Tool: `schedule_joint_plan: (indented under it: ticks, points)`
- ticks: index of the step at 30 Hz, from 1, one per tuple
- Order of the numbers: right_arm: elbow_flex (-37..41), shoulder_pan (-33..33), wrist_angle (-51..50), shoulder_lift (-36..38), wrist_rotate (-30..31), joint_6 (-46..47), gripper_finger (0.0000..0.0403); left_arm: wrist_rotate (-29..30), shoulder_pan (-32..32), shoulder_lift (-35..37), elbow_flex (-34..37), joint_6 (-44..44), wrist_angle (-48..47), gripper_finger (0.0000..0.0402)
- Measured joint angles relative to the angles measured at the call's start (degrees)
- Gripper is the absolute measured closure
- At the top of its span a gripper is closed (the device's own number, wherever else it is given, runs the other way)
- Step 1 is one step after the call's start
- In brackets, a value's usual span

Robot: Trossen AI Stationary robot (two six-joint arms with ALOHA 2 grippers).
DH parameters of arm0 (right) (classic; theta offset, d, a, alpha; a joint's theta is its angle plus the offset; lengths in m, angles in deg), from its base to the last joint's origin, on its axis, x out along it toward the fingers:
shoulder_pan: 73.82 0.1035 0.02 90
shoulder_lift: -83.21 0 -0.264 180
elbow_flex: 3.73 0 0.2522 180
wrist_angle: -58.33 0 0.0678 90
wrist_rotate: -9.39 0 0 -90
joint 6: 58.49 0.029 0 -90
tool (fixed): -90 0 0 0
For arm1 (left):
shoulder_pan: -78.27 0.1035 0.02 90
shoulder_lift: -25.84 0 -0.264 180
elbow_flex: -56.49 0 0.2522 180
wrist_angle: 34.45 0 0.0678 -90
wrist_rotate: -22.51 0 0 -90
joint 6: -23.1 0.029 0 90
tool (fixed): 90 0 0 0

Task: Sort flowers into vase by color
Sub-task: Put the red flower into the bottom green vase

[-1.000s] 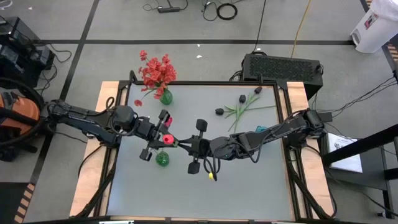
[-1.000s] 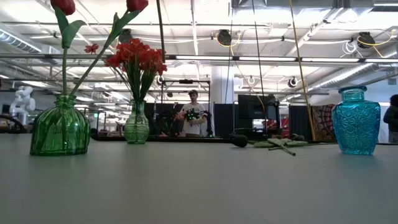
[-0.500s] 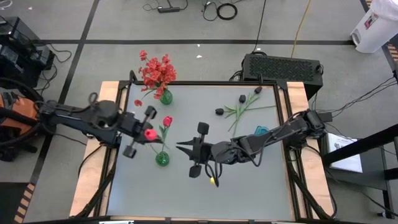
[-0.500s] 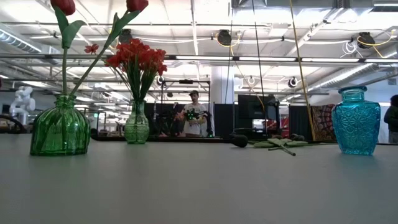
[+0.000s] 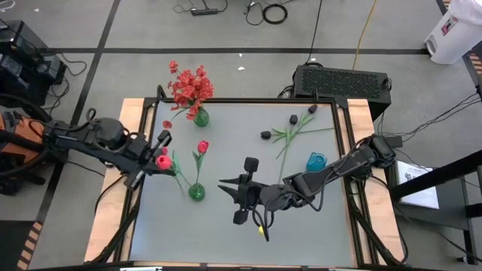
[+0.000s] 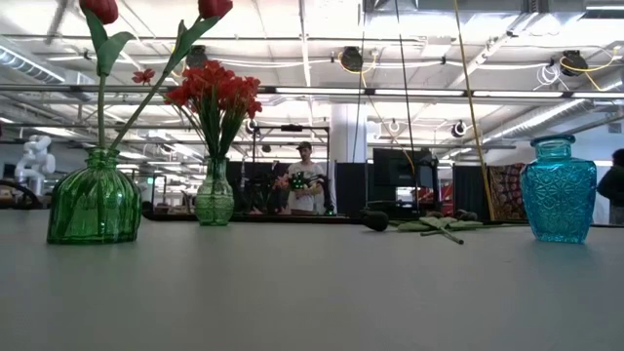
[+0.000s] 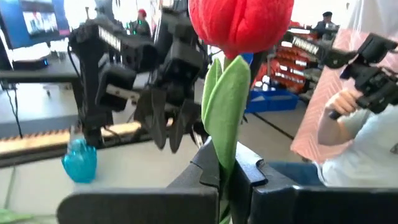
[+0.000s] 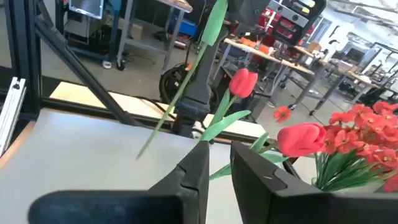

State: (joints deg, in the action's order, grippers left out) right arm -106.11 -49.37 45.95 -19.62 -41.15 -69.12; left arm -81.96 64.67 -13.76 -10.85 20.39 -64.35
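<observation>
1. Your landmark is the round green vase (image 5: 196,193), standing left of the middle of the worktop (image 5: 248,233).
2. The left tool (image 5: 154,156) hangs left of that vase, over the worktop's left edge. In the left wrist view its fingers (image 7: 206,168) are drawn together with the green stem and leaf of a red tulip (image 5: 163,160) running down between them, so it is clamped on that flower.
3. In the right wrist view, the tulip's stem hangs free, its lower end outside the green vase.
4. A second red tulip (image 5: 202,146) rises from that vase, leaning towards the far side of the worktop.
5. The right tool (image 5: 224,185) sits just right of the green vase, pointing at it but not touching. Its fingers (image 8: 198,167) stand a little apart, with nothing between them.
6. Beyond the green vase, at the far edge, a slimmer green vase (image 5: 200,117) holds the red sprays (image 5: 188,86).
7. Well to the right of the green vase stands a blue vase (image 5: 315,161). Nothing stands in it.
8. Farther back than the blue vase, the black blooms (image 5: 266,135) lie flat on the worktop with their green stems (image 5: 290,135) crossing.
9. In the low view a person (image 6: 304,180) stands in the room far behind the vases.
</observation>
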Motion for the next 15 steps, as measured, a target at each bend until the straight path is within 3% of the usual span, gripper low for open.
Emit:
schedule_joint_plan:
  ticks: [15]
  points:
    - [0.0, 0.9, -10.2, 0.0, -0.1, 9.8, 0.0344, 1.8, -0.7, -2.9, 1.1, 5.4, -2.4, 0.0389]
